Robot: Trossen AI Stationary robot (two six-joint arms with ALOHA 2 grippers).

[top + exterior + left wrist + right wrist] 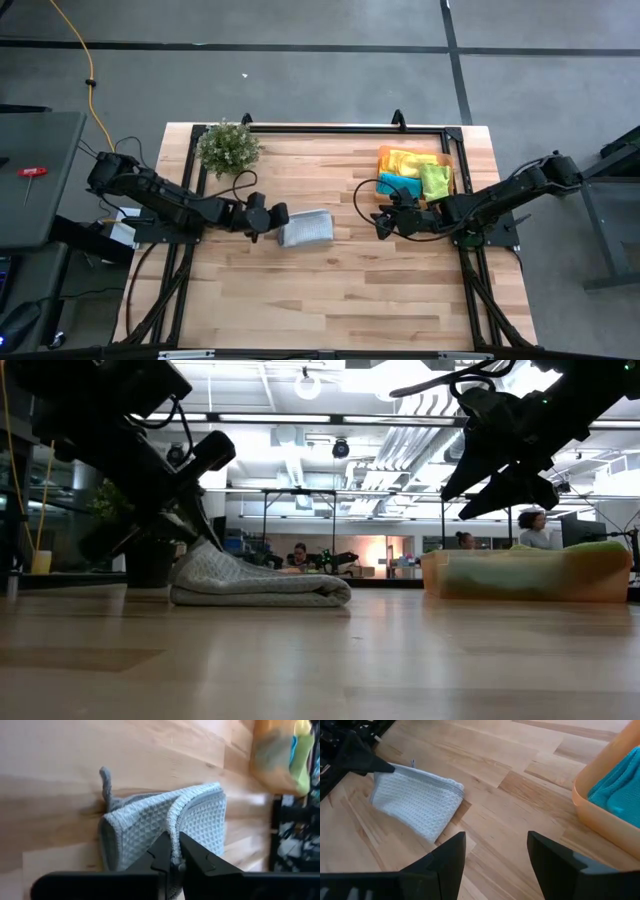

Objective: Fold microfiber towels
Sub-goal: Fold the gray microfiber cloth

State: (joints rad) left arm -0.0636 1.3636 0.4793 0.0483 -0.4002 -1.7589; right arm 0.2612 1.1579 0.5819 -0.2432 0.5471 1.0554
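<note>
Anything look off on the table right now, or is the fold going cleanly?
Mostly clean. The grey-blue towel lies folded mid-table, but one corner tab sticks out from its edge, and the left gripper pinches a raised ridge of cloth. The other towels sit folded in the orange tray. The right gripper hovers open.

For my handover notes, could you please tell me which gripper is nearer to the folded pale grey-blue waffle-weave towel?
Left. The left gripper is pinching the folded pale grey-blue waffle-weave towel; the right gripper hangs apart, beside the orange tray.
</note>
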